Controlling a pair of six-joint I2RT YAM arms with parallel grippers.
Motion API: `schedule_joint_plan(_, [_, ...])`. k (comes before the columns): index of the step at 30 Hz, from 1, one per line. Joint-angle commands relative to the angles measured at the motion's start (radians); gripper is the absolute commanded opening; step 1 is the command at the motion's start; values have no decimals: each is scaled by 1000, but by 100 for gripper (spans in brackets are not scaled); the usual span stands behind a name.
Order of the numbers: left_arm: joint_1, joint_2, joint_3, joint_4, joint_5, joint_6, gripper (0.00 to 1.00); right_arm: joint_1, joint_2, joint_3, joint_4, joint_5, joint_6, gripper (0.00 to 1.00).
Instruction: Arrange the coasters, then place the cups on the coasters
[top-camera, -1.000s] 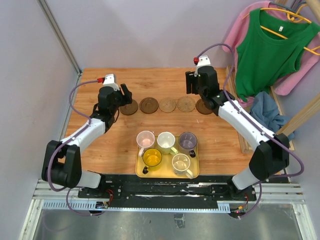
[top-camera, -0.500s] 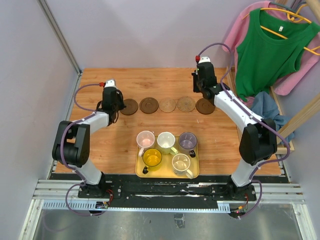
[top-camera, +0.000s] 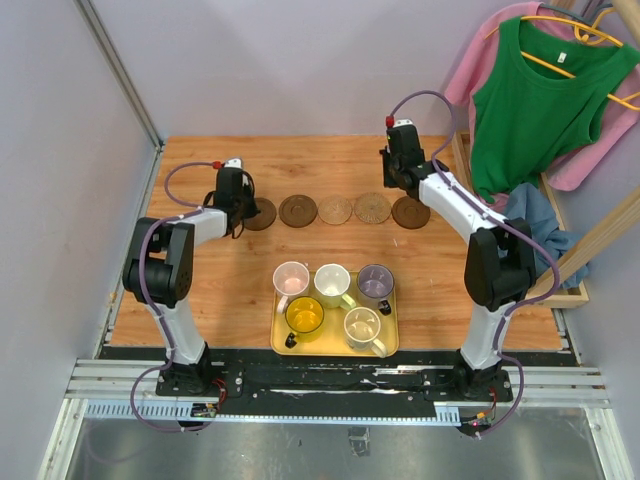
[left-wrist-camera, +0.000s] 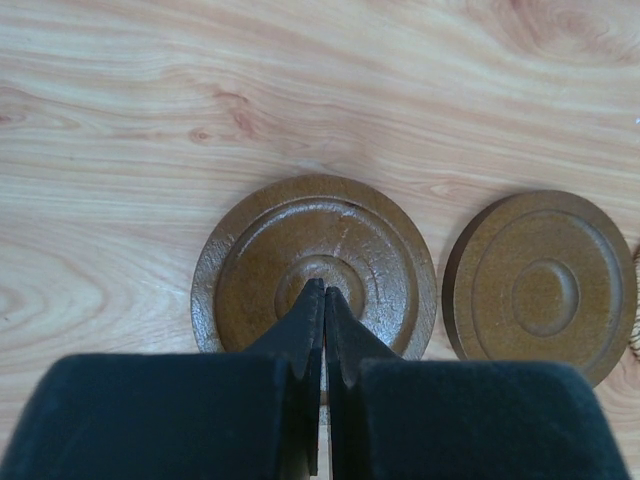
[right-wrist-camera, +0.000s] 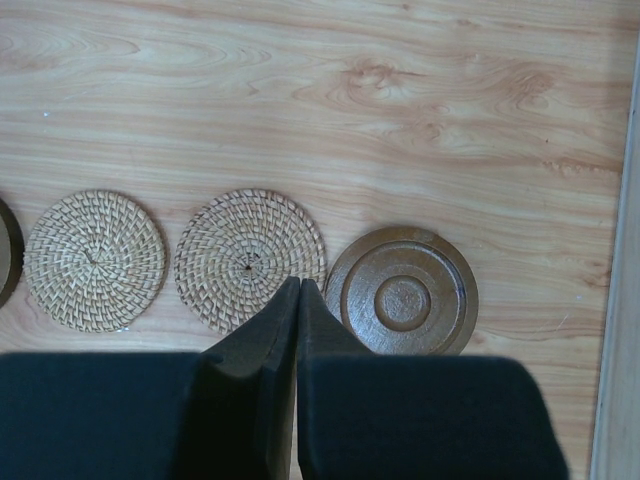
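The left gripper (left-wrist-camera: 322, 292) is fully closed, fingers pressed together with nothing between them. Its tips lie over the centre of the leftmost coaster (left-wrist-camera: 315, 262), a dark brown disc; whether they touch it cannot be told. The right gripper (right-wrist-camera: 298, 287) is likewise closed and empty, its tips pointing at the gap between a woven tan coaster (right-wrist-camera: 248, 255) and the rightmost coaster (right-wrist-camera: 402, 292), which is dark brown. Five coasters lie apart in one row running left to right across the surface (top-camera: 200, 290), nearer its far edge: three dark brown and two woven tan. Five cups stand in a yellow tray (top-camera: 330, 348) at the middle of the near edge, well apart from that row: pink cup (top-camera: 291, 277), cream cup (top-camera: 332, 283) and grey-purple cup (top-camera: 375, 281) in the far line, yellow cup (top-camera: 304, 314) and pale cup (top-camera: 363, 326) in the near line.
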Motion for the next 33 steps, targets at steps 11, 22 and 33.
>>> schedule_joint_plan(11, [4,112,111,-128,61,9,1,-44,76,19,-27,-124,50,1])
schedule_joint_plan(22, [23,150,166,-175,26,-1,0,-45,156,59,-79,-197,50,1])
schedule_joint_plan(33, [55,157,204,-186,21,-12,1,-43,214,111,-111,-244,60,1])
